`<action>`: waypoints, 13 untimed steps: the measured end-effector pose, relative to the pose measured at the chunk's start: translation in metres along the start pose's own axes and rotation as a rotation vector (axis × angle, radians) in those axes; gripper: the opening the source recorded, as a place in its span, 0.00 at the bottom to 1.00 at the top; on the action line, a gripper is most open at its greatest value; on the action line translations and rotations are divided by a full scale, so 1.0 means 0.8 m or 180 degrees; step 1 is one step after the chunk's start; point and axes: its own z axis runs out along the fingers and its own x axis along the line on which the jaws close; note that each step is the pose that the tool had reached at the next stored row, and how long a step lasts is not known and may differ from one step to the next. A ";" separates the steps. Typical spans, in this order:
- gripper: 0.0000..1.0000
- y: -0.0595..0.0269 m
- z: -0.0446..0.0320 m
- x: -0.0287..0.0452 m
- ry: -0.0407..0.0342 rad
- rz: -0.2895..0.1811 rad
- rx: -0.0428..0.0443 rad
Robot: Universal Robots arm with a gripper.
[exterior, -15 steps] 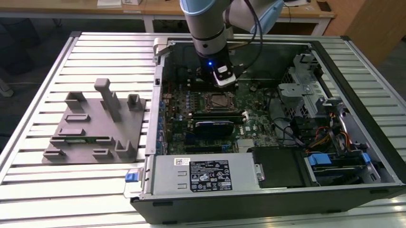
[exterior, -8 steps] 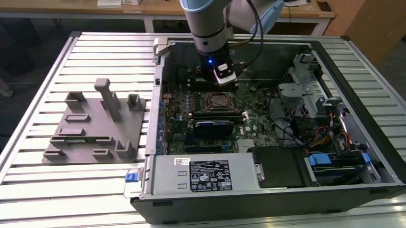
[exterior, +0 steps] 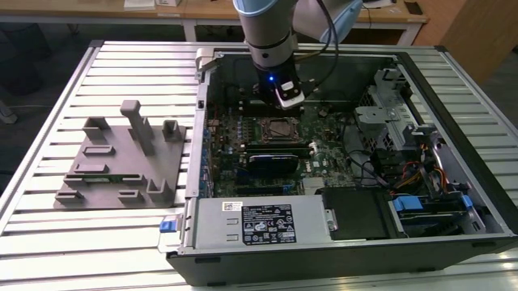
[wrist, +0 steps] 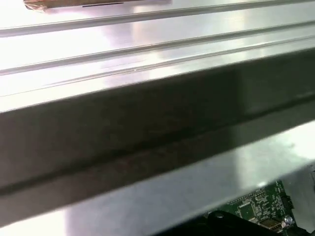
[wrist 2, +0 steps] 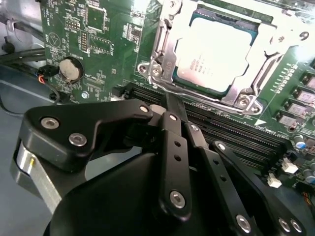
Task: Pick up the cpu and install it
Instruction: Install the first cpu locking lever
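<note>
The cpu (wrist 2: 215,55) lies flat in the motherboard socket (wrist 2: 162,46), its silvery top framed by the metal retention bracket (wrist 2: 256,73); in the exterior view you see it (exterior: 279,128) at the middle of the green motherboard (exterior: 242,136) inside the open computer case (exterior: 453,200). Your tool (wrist 2: 172,105) hangs just beside the socket, over the dark memory slots (wrist 2: 236,130), its black fingers (wrist 2: 173,147) drawn together with nothing between them, apart from the chip. In the exterior view the arm (exterior: 271,36) descends into the case from above. To the exterior view's left, a grey fixture block (exterior: 121,157) rests on the ribbed metal surface (exterior: 48,230), right beside the case. In the first wrist view, note the case wall (wrist: 147,132).
</note>
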 end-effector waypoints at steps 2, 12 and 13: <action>0.11 0.000 0.0004 -0.0015 0.0000 0.0001 0.0000; 0.11 -0.005 0.0048 -0.0019 -0.0007 0.0004 -0.0001; 0.11 -0.005 0.0056 -0.0018 -0.0009 0.0003 -0.0002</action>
